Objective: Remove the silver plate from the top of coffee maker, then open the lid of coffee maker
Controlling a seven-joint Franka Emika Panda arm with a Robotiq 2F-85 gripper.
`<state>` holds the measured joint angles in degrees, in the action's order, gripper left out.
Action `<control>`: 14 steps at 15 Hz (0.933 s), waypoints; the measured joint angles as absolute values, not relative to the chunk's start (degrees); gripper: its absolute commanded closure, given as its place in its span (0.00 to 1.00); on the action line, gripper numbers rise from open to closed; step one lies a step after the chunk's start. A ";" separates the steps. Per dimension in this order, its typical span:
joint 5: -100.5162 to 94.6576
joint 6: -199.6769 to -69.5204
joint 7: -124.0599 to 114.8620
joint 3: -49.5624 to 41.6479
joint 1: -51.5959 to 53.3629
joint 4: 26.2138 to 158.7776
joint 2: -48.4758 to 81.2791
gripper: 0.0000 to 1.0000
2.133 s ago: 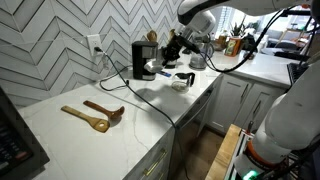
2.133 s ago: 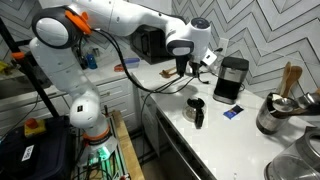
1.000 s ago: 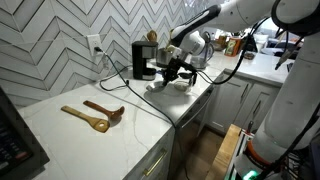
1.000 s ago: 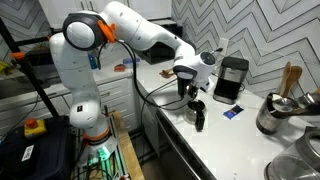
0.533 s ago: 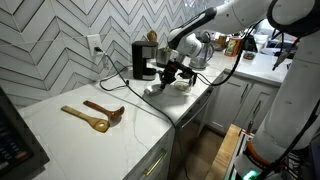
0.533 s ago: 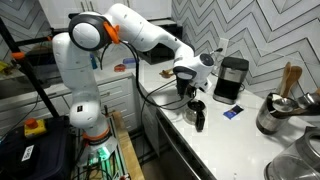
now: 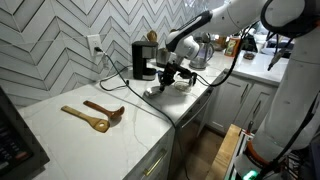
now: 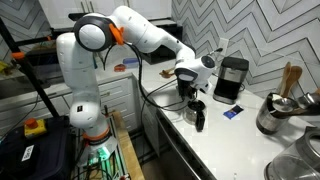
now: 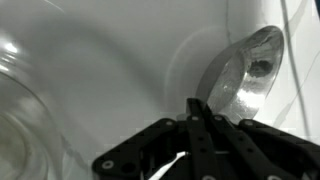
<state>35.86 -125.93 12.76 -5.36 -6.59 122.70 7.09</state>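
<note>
My gripper (image 9: 196, 106) is shut on the rim of the silver plate (image 9: 245, 68), a small shiny metal dish held tilted just above the white counter. In both exterior views the gripper (image 7: 166, 80) (image 8: 190, 88) hangs low over the counter in front of the black coffee maker (image 7: 143, 60) (image 8: 232, 78). The coffee maker's flat black lid (image 8: 235, 62) is down and nothing lies on it. The plate itself is small but can be made out at the gripper in one of the exterior views.
A glass carafe with a black handle (image 8: 196, 112) (image 9: 20, 115) stands close beside the gripper. The black power cord (image 7: 150, 100) runs across the counter. Wooden spoons (image 7: 92, 114) lie farther off. A silver pot (image 8: 276, 112) stands beyond the coffee maker.
The arm has come down from beside the coffee maker's top to just above the counter near the carafe, with the plate in its jaws. Over the last second it has barely moved.
</note>
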 measured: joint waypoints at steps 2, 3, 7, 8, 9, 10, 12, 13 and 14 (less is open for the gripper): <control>35.72 -125.93 12.77 -5.26 -6.58 122.38 7.31 0.98; 35.57 -125.93 12.77 -5.22 -6.59 122.25 7.39 0.98; 35.32 -125.93 12.77 -5.13 -6.59 121.95 7.74 1.00; 35.33 -125.93 12.79 -5.11 -6.59 121.90 7.82 0.99; 35.33 -125.90 12.79 -5.10 -6.59 121.74 7.81 0.99; 35.33 -125.90 12.80 -5.09 -6.60 121.72 7.82 0.99; 35.33 -125.90 12.87 -5.08 -6.61 121.71 7.84 0.99; 35.33 -125.90 12.95 -5.08 -6.61 121.71 7.84 0.95; 35.33 -125.90 13.08 -5.08 -6.61 121.70 7.85 0.89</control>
